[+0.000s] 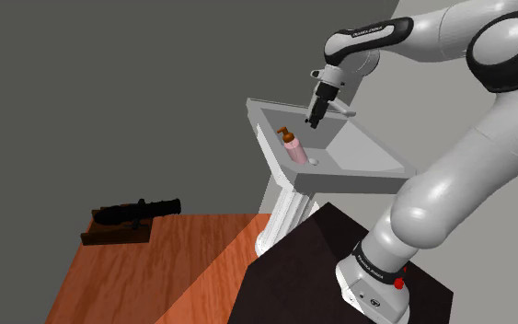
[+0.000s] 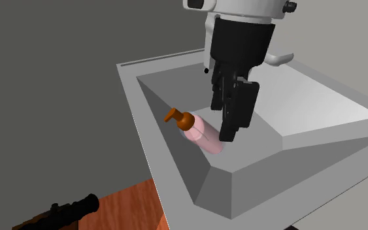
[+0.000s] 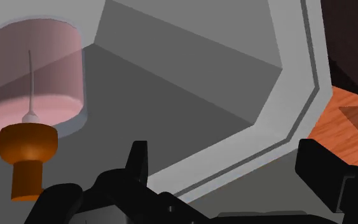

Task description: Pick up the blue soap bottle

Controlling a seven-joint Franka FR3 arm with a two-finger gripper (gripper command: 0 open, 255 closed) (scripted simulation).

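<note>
The soap bottle (image 1: 293,147) (image 2: 202,134) is pink and see-through with an orange-brown pump, not blue. It leans inside the grey sink basin (image 1: 376,179) (image 2: 241,183) against its sloped wall. My black gripper (image 1: 315,118) (image 2: 231,131) hangs over the basin just beside the bottle's body, in the second exterior view to its right. In the wrist view the gripper (image 3: 228,165) is open with bare basin between the fingers (image 3: 139,159). There the bottle (image 3: 34,76) lies outside the gap, beyond that same finger, untouched.
The sink stands on a white pedestal (image 1: 284,216) beside my dark stand (image 1: 312,267). A faucet (image 1: 344,110) (image 2: 277,60) sits at the basin's back edge behind the gripper. A dark cannon-like object (image 1: 132,219) (image 2: 58,212) rests on the wooden floor.
</note>
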